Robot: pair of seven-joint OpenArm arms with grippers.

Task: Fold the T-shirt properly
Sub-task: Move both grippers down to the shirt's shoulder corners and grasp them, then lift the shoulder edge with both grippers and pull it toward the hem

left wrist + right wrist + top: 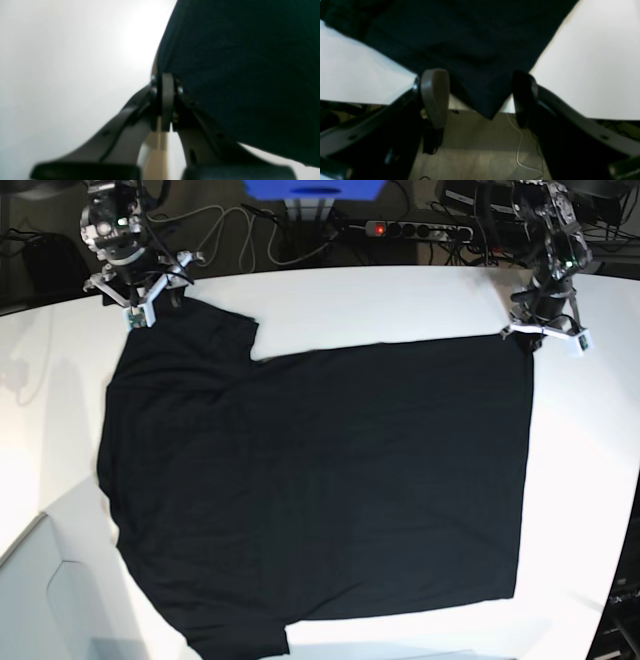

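Black arms, grey-padded hand [480,97] fingers [435,95]

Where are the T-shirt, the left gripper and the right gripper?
T-shirt [320,480], base view, middle of the body.
left gripper [167,100], left wrist view, between its shut fingertips.
right gripper [480,97], right wrist view, between its open fingertips.

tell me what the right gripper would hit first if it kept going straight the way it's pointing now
Most likely the T-shirt. The right gripper stands open, with a corner of the black cloth lying between its fingers at the white table edge. Going straight on, it would meet that cloth first, though depth is hard to judge.
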